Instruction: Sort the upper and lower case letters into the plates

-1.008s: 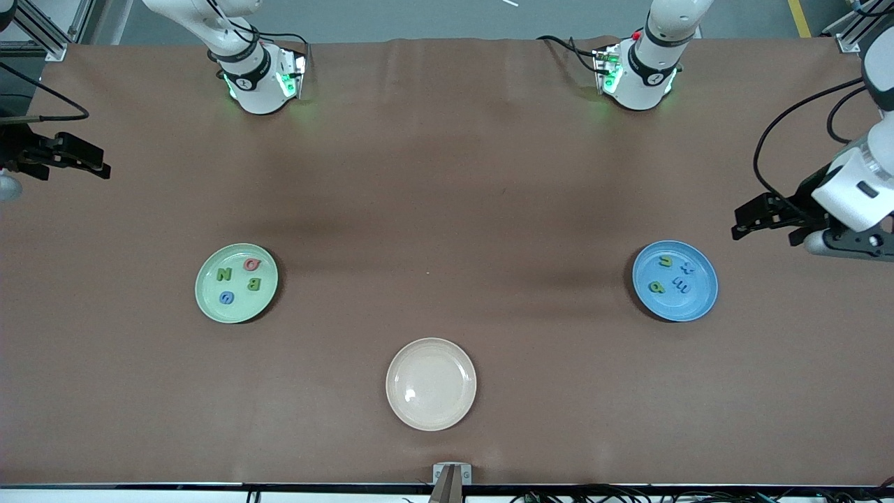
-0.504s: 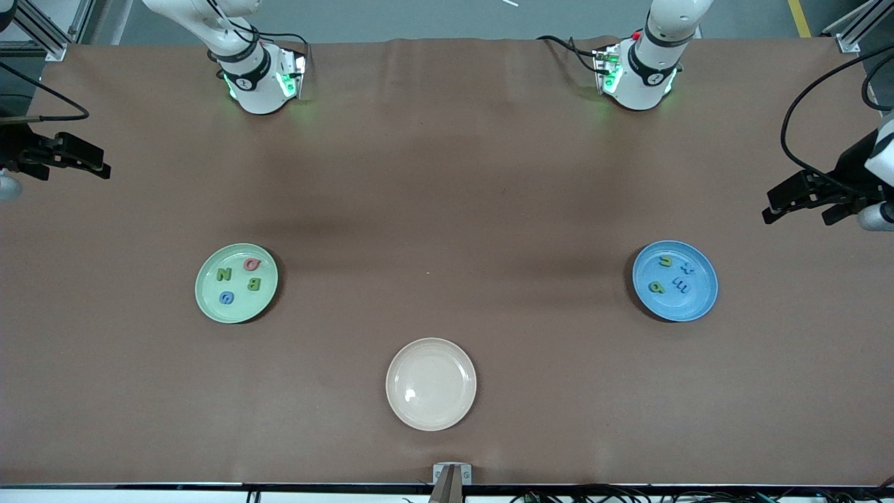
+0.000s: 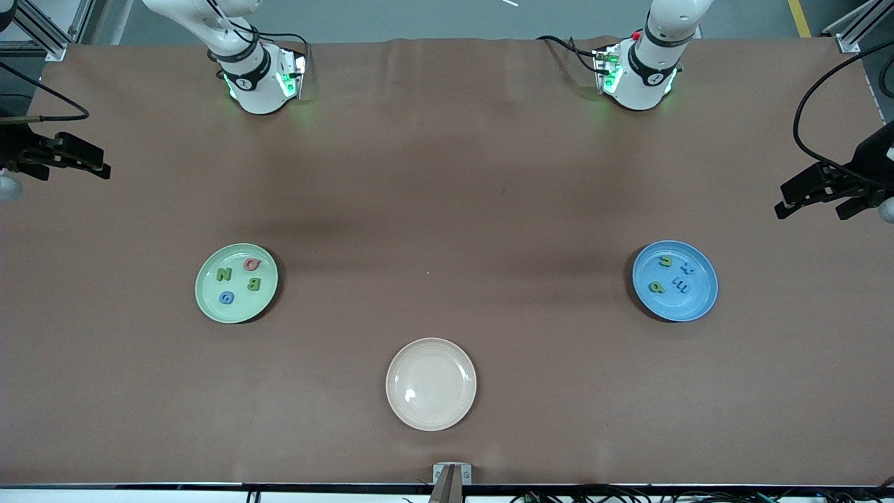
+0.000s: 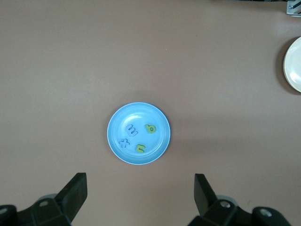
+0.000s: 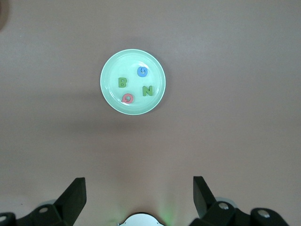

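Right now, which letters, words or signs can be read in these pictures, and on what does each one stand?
"B", "N", "G", "Q": four letter pieces in the pale green plate.
"m", "x", "n": letter pieces in the sky blue plate.
"b" or "q": fourth piece there, orientation unclear.
Cream plate: no text.
Small marks on both arm bases: too small to read.

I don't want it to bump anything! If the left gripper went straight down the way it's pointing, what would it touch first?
Probably bare table. The open left gripper points down, and the blue plate with its letters sits a little ahead of the fingers, apparently not under them. Depth is hard to judge.
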Controlling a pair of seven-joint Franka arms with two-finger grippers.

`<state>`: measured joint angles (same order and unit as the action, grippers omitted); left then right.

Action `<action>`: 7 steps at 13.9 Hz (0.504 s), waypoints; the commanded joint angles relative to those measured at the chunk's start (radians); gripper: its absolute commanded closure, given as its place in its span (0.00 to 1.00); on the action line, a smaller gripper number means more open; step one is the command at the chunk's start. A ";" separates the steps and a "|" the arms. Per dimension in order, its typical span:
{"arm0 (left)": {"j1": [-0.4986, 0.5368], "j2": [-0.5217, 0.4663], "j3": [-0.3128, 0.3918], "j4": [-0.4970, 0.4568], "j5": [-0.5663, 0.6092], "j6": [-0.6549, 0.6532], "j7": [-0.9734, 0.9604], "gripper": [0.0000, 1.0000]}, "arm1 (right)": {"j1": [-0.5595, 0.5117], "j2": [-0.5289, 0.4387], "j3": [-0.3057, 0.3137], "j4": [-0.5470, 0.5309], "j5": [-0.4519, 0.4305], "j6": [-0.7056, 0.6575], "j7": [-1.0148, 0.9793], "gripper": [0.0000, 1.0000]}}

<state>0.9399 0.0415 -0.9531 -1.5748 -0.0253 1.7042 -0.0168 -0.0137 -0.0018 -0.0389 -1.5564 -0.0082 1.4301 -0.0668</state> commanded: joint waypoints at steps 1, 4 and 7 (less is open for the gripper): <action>-0.001 -0.009 -0.004 0.012 0.028 -0.021 -0.003 0.00 | 0.000 -0.034 -0.004 -0.034 0.013 0.013 -0.005 0.00; -0.001 -0.005 -0.003 0.013 0.027 -0.020 -0.003 0.00 | 0.000 -0.032 -0.004 -0.037 0.013 0.013 -0.005 0.00; -0.003 0.012 -0.001 0.013 0.028 -0.020 -0.002 0.00 | 0.000 -0.030 -0.004 -0.037 0.013 0.016 -0.005 0.00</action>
<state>0.9399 0.0440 -0.9529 -1.5746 -0.0160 1.7028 -0.0168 -0.0137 -0.0018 -0.0390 -1.5580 -0.0082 1.4306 -0.0668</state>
